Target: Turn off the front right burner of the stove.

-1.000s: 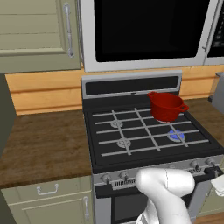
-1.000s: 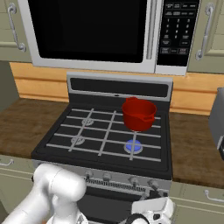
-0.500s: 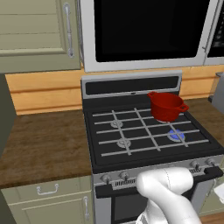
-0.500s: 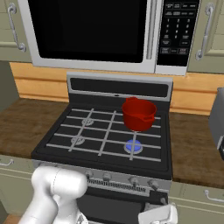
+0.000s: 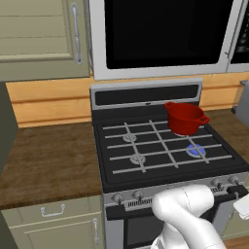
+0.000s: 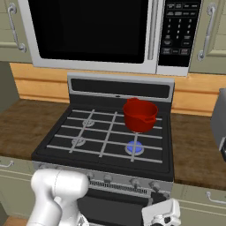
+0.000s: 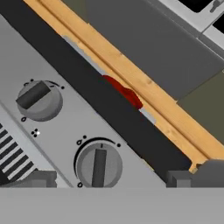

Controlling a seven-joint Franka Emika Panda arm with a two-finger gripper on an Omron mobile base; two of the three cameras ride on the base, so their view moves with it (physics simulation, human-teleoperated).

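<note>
While the front right burner [image 5: 196, 150] glows blue on the black cooktop of the stove [image 6: 57, 148], the hand [image 6: 162, 216] hangs low in front of the stove's right front corner, below the row of silver knobs. In the hand view its two dark fingertips [image 7: 40, 178] stand at the bottom edge, well apart, so the hand is spread wide and holds nothing. Between the tips, just ahead of the hand, sits a round grey knob [image 7: 99, 166] with its bar pointing straight away from the hand; a second knob [image 7: 39, 100] lies farther ahead and to the left, its bar tilted. Beyond the knobs runs the dark edge of the cooktop, and past it a sliver of red, probably the red pot [image 6: 140, 115], though little of it shows there. In the base views that pot stands on the grate just behind the lit burner, well above and beyond the hand. A microwave [image 6: 97, 33] hangs over the stove, and wooden countertops flank it.
</note>
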